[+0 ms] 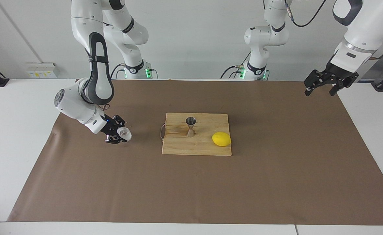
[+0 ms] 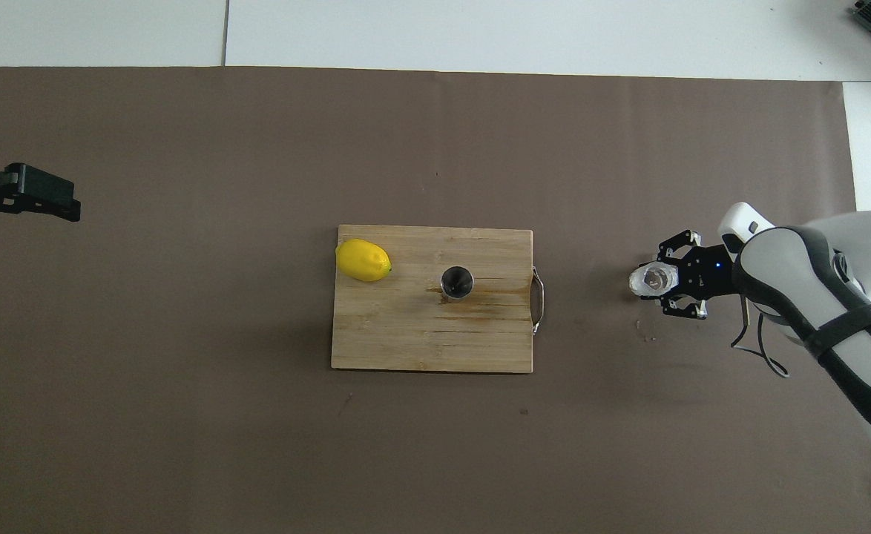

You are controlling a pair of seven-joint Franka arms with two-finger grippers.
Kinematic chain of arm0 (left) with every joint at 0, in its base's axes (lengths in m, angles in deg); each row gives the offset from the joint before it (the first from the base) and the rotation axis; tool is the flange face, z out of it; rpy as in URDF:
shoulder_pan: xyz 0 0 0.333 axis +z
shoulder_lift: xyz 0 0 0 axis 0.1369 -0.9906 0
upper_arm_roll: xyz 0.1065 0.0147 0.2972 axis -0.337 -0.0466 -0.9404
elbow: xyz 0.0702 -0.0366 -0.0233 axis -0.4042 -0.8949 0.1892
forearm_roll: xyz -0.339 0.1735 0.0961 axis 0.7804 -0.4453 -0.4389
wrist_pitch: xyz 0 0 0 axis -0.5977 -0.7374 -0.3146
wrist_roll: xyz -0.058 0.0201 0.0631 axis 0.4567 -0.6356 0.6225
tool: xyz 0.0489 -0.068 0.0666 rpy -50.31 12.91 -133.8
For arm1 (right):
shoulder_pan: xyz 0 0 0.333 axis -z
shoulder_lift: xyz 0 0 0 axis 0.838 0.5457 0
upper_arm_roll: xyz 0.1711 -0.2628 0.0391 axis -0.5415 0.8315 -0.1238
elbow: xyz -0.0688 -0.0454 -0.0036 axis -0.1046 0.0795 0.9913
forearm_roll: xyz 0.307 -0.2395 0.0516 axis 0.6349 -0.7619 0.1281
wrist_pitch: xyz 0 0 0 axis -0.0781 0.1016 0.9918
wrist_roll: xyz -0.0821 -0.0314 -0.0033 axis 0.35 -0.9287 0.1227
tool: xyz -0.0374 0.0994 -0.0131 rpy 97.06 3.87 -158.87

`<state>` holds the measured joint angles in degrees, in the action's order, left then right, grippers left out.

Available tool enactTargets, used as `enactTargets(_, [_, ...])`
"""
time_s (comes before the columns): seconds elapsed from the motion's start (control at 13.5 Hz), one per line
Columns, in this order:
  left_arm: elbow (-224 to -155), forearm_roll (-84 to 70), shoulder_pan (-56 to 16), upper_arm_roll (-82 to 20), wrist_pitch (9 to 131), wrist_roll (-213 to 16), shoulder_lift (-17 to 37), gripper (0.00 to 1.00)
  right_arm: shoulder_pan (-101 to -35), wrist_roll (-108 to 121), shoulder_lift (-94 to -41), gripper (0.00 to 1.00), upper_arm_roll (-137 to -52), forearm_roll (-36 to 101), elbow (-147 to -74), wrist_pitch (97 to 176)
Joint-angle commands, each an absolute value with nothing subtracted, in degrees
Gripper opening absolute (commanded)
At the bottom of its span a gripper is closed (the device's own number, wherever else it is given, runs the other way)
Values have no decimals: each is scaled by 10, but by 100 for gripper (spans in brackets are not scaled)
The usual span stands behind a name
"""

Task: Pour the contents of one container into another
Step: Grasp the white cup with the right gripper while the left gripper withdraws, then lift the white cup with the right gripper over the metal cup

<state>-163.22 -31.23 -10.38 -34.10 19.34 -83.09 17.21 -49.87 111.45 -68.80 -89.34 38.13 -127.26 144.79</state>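
Clear cup, whitish, faceted, upright in the right gripper, jaws closed on it, low over the brown mat toward right arm's end of desk; contents can't be made out. Overhead view shows its mouth. Steel jigger upright on board beside lemon. Left gripper waits raised, jaws apart, empty.

Jigger: shiny metal. Cup: clear, textured. Cutting board: matt grained wood. Lemon: smooth yellow skin. Worktop: white, under matt brown paper.

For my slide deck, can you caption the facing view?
Right gripper grips the clear cup beside the board holding jigger and lemon; left gripper waits.
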Motion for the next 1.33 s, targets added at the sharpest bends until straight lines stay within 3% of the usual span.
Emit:
enactTargets(0.0, [-1645,-310,-102,-344,189,-816,194,100,-500,1064,-715,10,-913,399,-1269,1451])
enactTargets(0.3, [-1700,-310,-103,-342,209,-815,230,100,-500,978,-730,10,-950,396,-1243,1450])
enactTargets(0.59, [-1703,-310,-102,-344,197,-760,233,100,-501,891,-742,10,-989,387,-1221,1447])
enactTargets(1.26, [-1697,-307,-102,-344,190,-761,227,100,-632,641,-736,10,-994,245,-1149,1453])
